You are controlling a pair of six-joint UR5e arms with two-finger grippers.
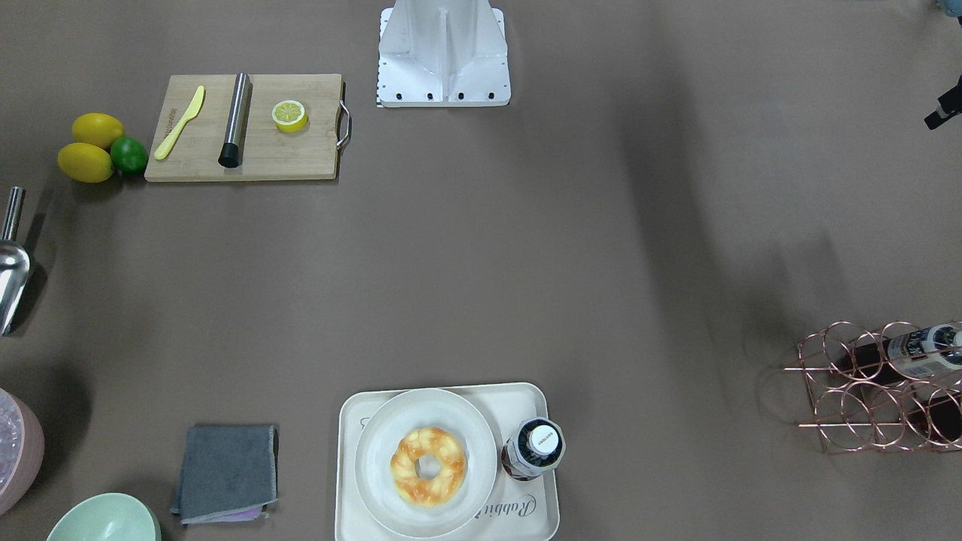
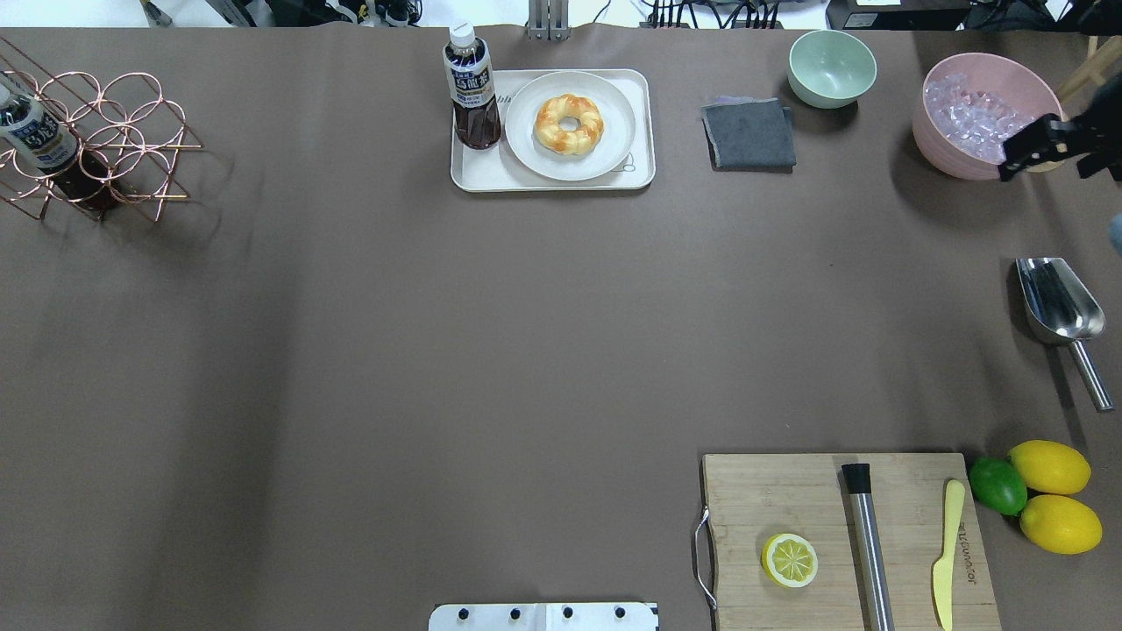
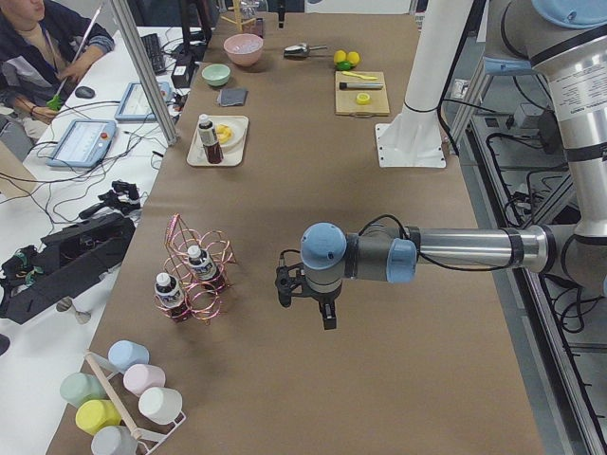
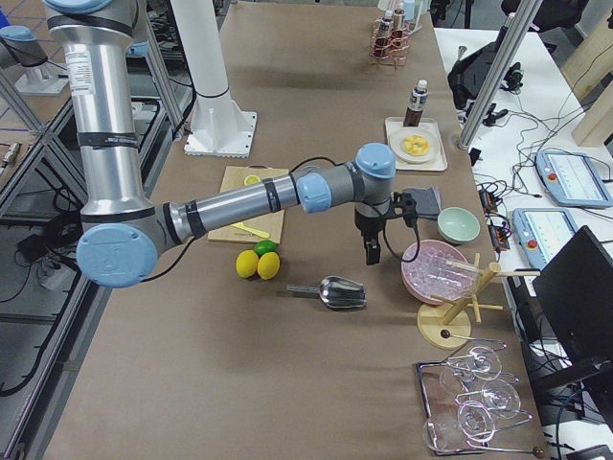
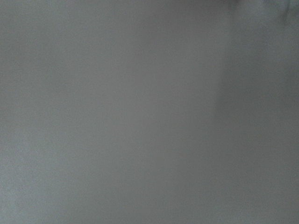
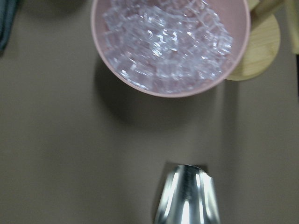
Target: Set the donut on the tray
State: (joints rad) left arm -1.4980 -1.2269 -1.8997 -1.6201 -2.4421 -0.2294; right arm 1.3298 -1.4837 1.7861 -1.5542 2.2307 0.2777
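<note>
The donut (image 2: 569, 124) is a twisted golden ring that lies on a round off-white plate (image 2: 614, 131). The plate stands on the cream tray (image 2: 552, 180) at the table's far edge. Both also show in the front-facing view, the donut (image 1: 428, 465) and the tray (image 1: 537, 518). My right gripper (image 2: 1021, 153) hangs far to the right, beside a pink bowl of ice, and also shows in the exterior right view (image 4: 370, 254); it is open. My left gripper (image 3: 326, 318) hangs near the wire rack, far from the tray; it is open.
A tea bottle (image 2: 472, 88) stands on the tray's left part. A grey cloth (image 2: 749, 133), green bowl (image 2: 832, 67), pink ice bowl (image 2: 973, 114) and metal scoop (image 2: 1056, 307) lie to the right. A cutting board (image 2: 789, 491) holds a halved lemon. A copper rack (image 2: 96, 140) stands far left.
</note>
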